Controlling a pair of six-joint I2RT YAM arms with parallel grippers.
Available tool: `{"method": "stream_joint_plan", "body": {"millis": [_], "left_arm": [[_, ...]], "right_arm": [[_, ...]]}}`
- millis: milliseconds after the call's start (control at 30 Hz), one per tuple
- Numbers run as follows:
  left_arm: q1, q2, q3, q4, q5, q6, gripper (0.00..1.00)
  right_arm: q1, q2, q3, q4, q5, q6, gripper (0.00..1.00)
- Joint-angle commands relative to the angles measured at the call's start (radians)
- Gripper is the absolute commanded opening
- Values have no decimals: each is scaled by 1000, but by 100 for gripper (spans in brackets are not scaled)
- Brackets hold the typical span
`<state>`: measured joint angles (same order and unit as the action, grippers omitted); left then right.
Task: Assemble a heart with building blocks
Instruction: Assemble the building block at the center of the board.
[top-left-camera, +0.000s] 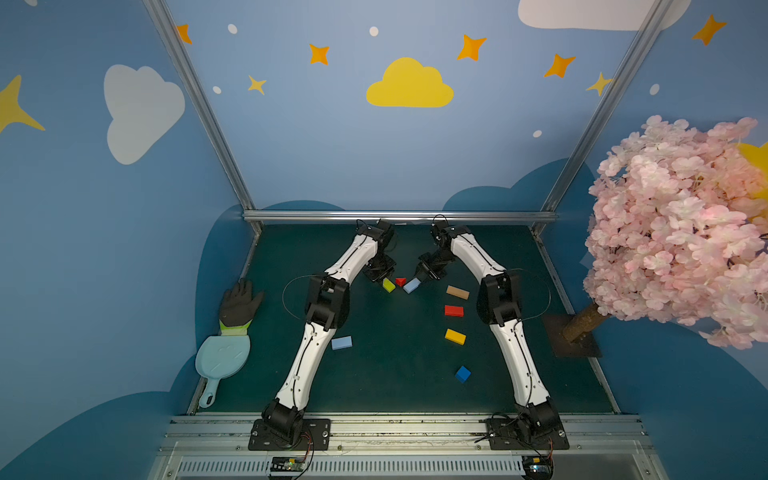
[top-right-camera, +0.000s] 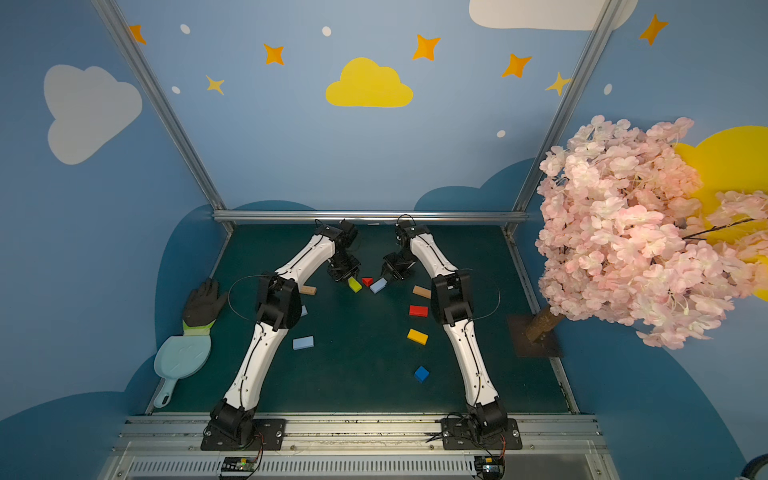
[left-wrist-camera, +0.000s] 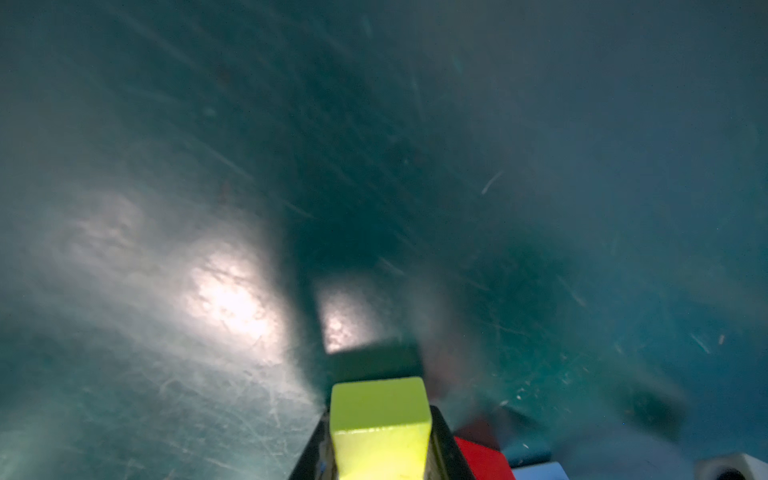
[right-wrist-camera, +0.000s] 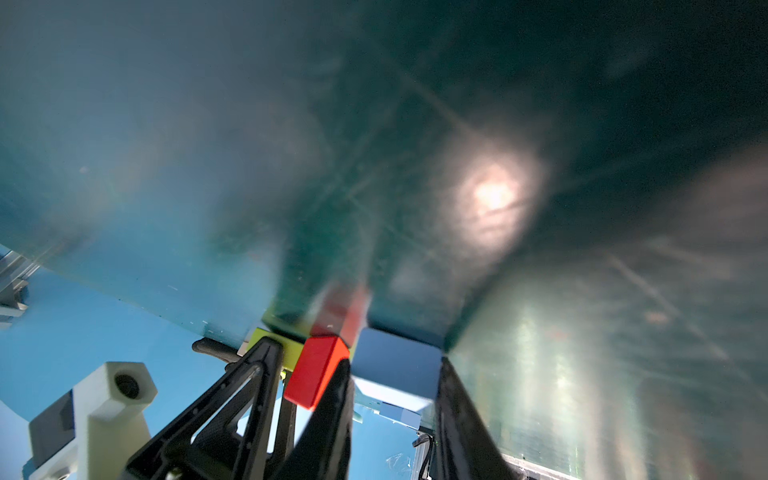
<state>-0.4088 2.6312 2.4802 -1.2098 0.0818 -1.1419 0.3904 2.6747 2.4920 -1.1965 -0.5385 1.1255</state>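
Observation:
At the far middle of the green mat (top-left-camera: 395, 374) a red wedge (top-left-camera: 400, 281) lies flat. My left gripper (top-left-camera: 384, 277) is shut on a lime green block (left-wrist-camera: 380, 419), set against the wedge's left side. From the right, my right gripper (right-wrist-camera: 397, 374) is shut on a light blue block (right-wrist-camera: 397, 365), which sits at the wedge's (right-wrist-camera: 318, 370) other side. Both top views show the three pieces close together; I cannot tell whether they touch. Loose building blocks lie apart: tan (top-left-camera: 457, 292), red (top-left-camera: 454, 310), yellow (top-left-camera: 455, 336), a dark blue cube (top-left-camera: 462, 373) and another light blue block (top-left-camera: 341, 342).
A second tan block (top-right-camera: 308, 290) lies by the left arm's elbow. A dark glove (top-left-camera: 240, 301) and a pale blue scoop (top-left-camera: 222, 361) rest off the mat's left edge. A pink blossom tree (top-left-camera: 681, 232) overhangs the right side. A metal rail (top-left-camera: 399, 216) bounds the back.

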Motion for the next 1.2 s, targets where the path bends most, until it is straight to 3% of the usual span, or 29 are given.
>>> {"method": "stream_joint_plan", "body": {"millis": [0, 1167], "left_arm": [[-9, 49, 16, -11, 32, -5, 15], [-7, 83, 77, -25, 33, -16, 15]], "right_arm": [[4, 42, -18, -3, 46, 11, 25], [-8, 21, -19, 45, 77, 37, 23]]}}
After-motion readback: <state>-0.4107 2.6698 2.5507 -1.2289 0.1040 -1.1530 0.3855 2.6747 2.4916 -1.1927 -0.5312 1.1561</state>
